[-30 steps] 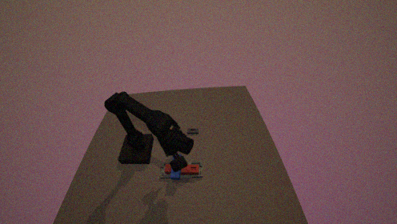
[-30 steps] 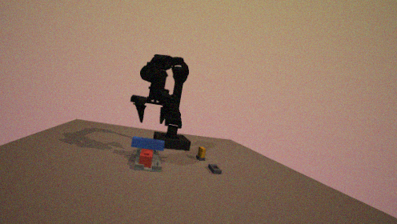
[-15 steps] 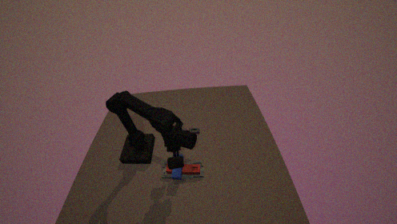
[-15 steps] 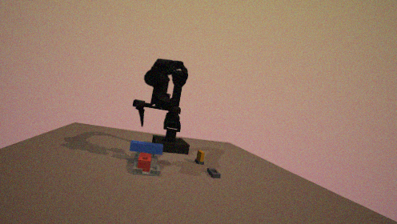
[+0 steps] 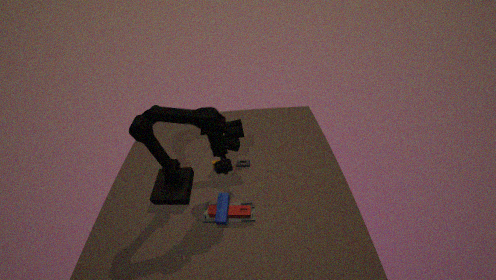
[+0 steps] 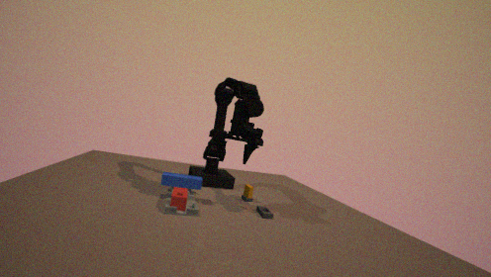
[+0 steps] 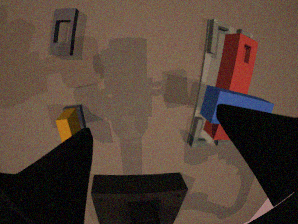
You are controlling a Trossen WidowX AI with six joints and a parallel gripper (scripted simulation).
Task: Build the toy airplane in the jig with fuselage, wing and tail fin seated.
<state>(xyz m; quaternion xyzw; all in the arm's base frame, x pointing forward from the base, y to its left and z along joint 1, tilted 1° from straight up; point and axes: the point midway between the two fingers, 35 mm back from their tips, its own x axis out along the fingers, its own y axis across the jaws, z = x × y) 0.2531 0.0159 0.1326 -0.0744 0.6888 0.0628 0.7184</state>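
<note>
The red fuselage (image 5: 240, 211) (image 6: 179, 199) (image 7: 234, 65) lies in the pale grey cradle (image 5: 248, 219) (image 7: 212, 70). The blue wing (image 5: 222, 208) (image 6: 181, 181) (image 7: 212, 109) lies crosswise on top of the fuselage; its tab is hidden, and I cannot tell how fully it is down. The socket (image 7: 247, 53) near the fuselage's tail is empty. The yellow tail fin (image 6: 248, 192) (image 7: 70, 125) stands upright in a small dark holder. My gripper (image 6: 245, 161) (image 7: 156, 121) is open and empty, above the table, with the fin near its left finger in the wrist view.
An empty dark holder (image 5: 243, 161) (image 6: 264, 213) (image 7: 62, 50) with a slot lies beyond the tail fin. The arm's base (image 5: 172, 187) (image 6: 211, 177) stands on the table (image 5: 290, 240) (image 6: 124, 237), behind the cradle in the exterior view.
</note>
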